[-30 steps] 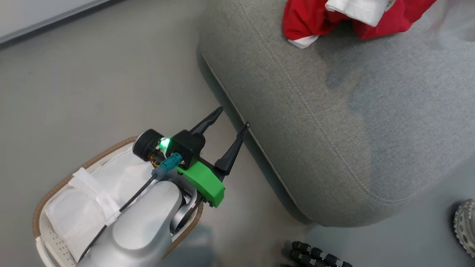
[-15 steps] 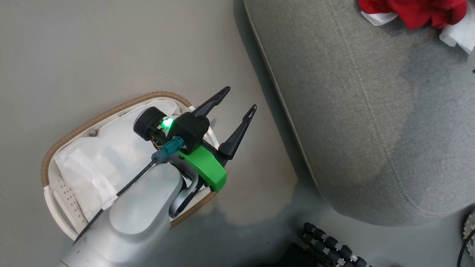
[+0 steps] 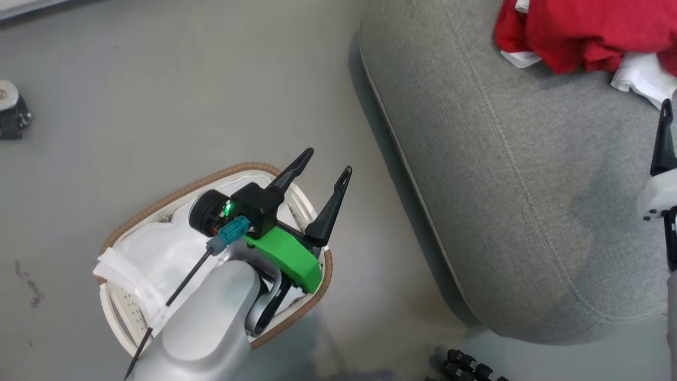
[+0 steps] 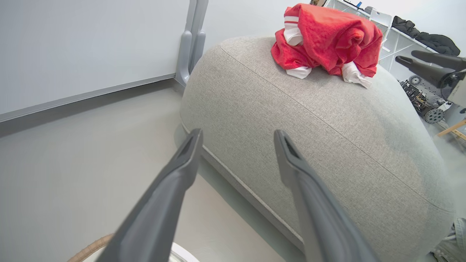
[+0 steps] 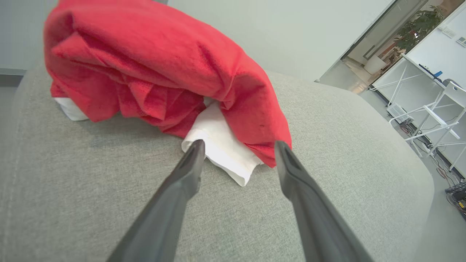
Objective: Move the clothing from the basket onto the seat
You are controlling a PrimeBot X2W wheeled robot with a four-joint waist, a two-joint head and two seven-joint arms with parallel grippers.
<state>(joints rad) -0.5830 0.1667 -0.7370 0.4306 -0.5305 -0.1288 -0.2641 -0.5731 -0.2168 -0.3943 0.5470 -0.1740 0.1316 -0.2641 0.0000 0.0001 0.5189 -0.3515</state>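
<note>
Red, white-cuffed soft clothing [image 5: 145, 72] lies unheld on the large grey fabric seat [image 3: 502, 159]: right gripper [image 5: 238, 145] spread empty beside it; left gripper [image 3: 327, 162] spread empty above the white brown-rimmed basket [image 3: 158, 203].

Both grippers open, arms held well apart.

In the head view the left gripper [image 3: 328, 161] points up and slightly right, its two dark fingers [image 3: 288, 174] spread in a wide V from a black wrist block [image 3: 259, 203] with a green cover [image 3: 288, 256] and a lit green lamp [image 3: 228, 209]. The silver left forearm [image 3: 206, 323] rises from the bottom edge, with a thin black cable [image 3: 180, 288] alongside it. The right gripper [image 5: 238, 143] shows its fingers parted wide in its own wrist view. In the head view one of them stands upright at the right edge above a white wrist housing [image 3: 658, 198].
</note>
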